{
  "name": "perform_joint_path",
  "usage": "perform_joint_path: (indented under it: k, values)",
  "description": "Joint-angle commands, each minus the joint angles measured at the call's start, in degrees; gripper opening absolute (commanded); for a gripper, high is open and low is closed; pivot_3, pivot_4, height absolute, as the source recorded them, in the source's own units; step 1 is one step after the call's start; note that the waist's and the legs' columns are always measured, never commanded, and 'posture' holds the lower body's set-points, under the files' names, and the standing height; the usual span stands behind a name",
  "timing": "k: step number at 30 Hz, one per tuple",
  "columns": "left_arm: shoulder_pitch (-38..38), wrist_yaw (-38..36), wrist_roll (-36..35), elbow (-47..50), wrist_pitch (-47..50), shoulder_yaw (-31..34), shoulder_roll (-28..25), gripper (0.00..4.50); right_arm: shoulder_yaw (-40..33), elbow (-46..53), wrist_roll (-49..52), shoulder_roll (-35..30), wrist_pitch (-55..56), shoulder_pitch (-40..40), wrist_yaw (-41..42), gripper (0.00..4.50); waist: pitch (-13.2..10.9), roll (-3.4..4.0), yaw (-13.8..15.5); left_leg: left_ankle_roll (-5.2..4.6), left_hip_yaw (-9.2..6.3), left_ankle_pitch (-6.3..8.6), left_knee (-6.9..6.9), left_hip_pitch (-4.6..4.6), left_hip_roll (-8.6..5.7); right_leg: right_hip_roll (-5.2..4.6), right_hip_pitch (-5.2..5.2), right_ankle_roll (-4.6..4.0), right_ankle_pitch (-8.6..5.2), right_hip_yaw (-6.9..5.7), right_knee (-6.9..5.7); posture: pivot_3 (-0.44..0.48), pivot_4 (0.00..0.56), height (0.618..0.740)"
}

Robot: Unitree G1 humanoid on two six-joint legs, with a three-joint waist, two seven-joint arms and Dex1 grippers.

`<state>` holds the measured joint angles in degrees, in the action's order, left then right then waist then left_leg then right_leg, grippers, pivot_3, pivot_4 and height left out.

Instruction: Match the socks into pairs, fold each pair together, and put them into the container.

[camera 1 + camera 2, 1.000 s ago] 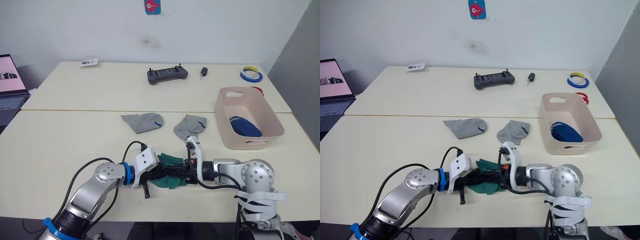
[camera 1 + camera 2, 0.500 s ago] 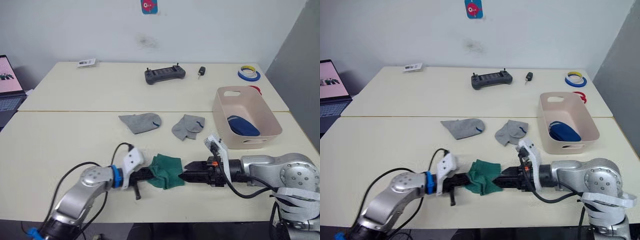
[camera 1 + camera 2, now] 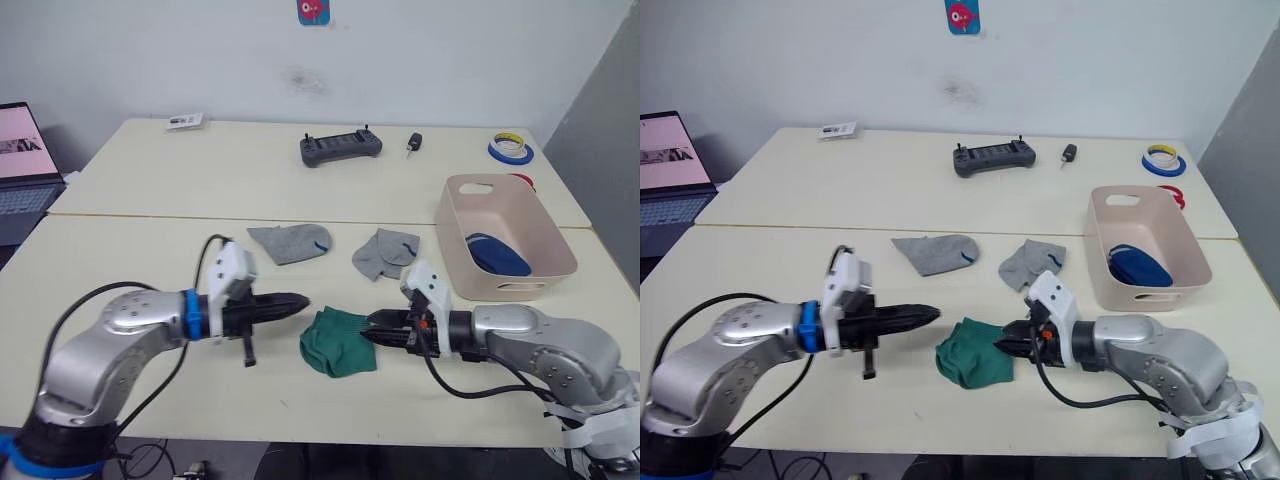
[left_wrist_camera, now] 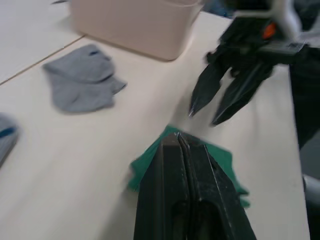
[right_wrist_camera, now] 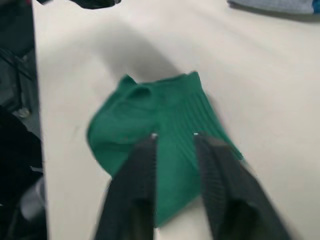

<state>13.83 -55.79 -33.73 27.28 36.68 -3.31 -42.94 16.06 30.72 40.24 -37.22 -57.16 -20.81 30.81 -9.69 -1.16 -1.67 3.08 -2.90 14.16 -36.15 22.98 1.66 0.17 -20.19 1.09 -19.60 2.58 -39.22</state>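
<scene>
Green pair (image 3: 338, 341) lay folded on surface; left hand (image 3: 298, 300) pressed together, right hand (image 3: 368, 333) spread (empty). Next: pinch it, carry to tub (image 3: 545, 283).

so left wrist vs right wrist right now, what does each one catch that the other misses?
Left wrist alone: the pink tub, the right end effector open, and its own left end effector shut. Right wrist alone: the ribbing on the green socks, seen between its own spread fingers. Both: the folded green socks lying free on the table.
</scene>
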Motion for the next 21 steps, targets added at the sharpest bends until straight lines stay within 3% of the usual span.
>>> perform_joint_path:
  k: [1,4,9,15,18,21]
  values:
    - [2.64,-1.47,8.83,-3.05,-7.55,-8.28,1.32,0.00,3.96,-2.29,-6.99,1.47,5.76,-1.96,1.02,0.03,0.00,0.00,-0.14,0.00,0.01,0.00,0.00,0.00,0.01,0.01,0.00,-0.01,0.00,0.00,0.02,0.000,0.150,0.740]
    - [4.82,-2.01,14.62,-9.31,-12.85,-13.11,3.38,0.00,6.67,-4.48,-11.05,3.51,8.08,-2.80,1.70,0.03,-0.01,0.02,-0.15,0.00,0.00,0.00,0.02,0.00,0.01,0.19,-0.01,-0.03,0.01,0.00,0.10,0.000,0.150,0.740]
    - [4.90,-4.13,18.69,-14.60,-15.13,-15.62,2.94,0.00,10.33,-5.94,-16.10,3.72,10.03,-2.90,4.16,0.03,-0.02,0.03,-0.11,-0.01,-0.07,0.01,0.04,0.06,0.07,0.21,-0.05,-0.04,0.01,-0.01,0.11,0.000,0.150,0.740]
    - [1.42,-5.23,20.57,-15.25,-12.41,-14.82,-0.85,0.00,12.12,-7.11,-20.95,3.26,12.83,-1.92,6.40,0.03,-0.02,0.03,-0.14,-0.02,-0.10,0.01,0.03,0.03,0.09,0.11,-0.01,-0.04,0.01,-0.03,0.08,0.000,0.150,0.740]
    - [-0.69,-5.73,20.89,-14.90,-12.91,-14.27,-2.03,0.00,13.26,-7.96,-26.37,0.48,21.02,-1.16,9.04,0.03,-0.02,0.03,-0.13,-0.02,-0.09,0.01,0.02,-0.01,0.09,0.10,0.02,-0.04,0.01,-0.03,0.07,0.000,0.150,0.740]
    - [-0.96,-5.03,18.37,-12.82,-12.41,-11.49,-0.90,0.00,9.08,-6.88,-24.36,0.18,26.27,0.39,12.66,0.03,-0.02,0.03,-0.16,-0.02,-0.10,0.01,0.02,-0.05,0.08,-0.07,0.07,-0.03,0.00,-0.05,0.07,0.000,0.150,0.740]
